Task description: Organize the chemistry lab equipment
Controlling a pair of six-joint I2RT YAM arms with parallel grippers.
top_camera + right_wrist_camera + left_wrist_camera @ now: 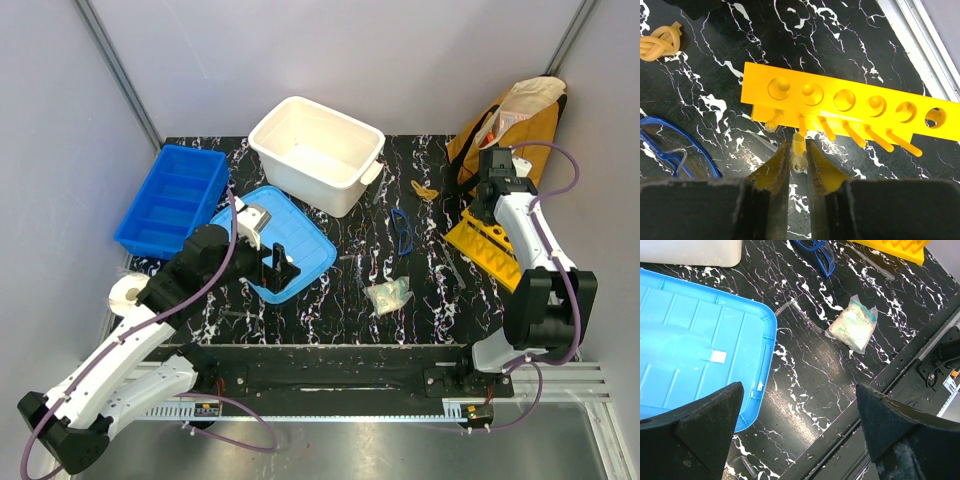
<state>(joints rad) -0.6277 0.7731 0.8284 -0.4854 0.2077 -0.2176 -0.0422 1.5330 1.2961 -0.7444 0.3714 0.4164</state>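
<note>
The right fingers [774, 185] are pinching a thin transparent tube [799, 156] close to its closed end. They are holding it just beside the peg side of the yellow-orange rack [840, 102], which is lying at the right of the surface [850, 30]. The tube's other end is pointing in among the pegs, though whether it is touching one is hard to tell from this angle.

That tube is looking light, stiff, slick and breakable. A gentle squeeze across its round wall near the closed end is probably the right hold, with slow moves so it is neither slipping nor snapping.

The left fingers [705, 415] are hanging spread wide, gripping nothing, above the near edge of the blue lid [690, 350]. Another thin tube [801, 316] is lying flat on the surface just right of that lid, and it is likely going to be hard to get under.

The pale greenish-white wad [855, 327] is sitting near the front middle, soft and light, so a pinch anywhere should do. The blue-rimmed safety glasses [402, 230] are resting left of the rack, light but awkward, and probably best taken by the bridge.
</note>
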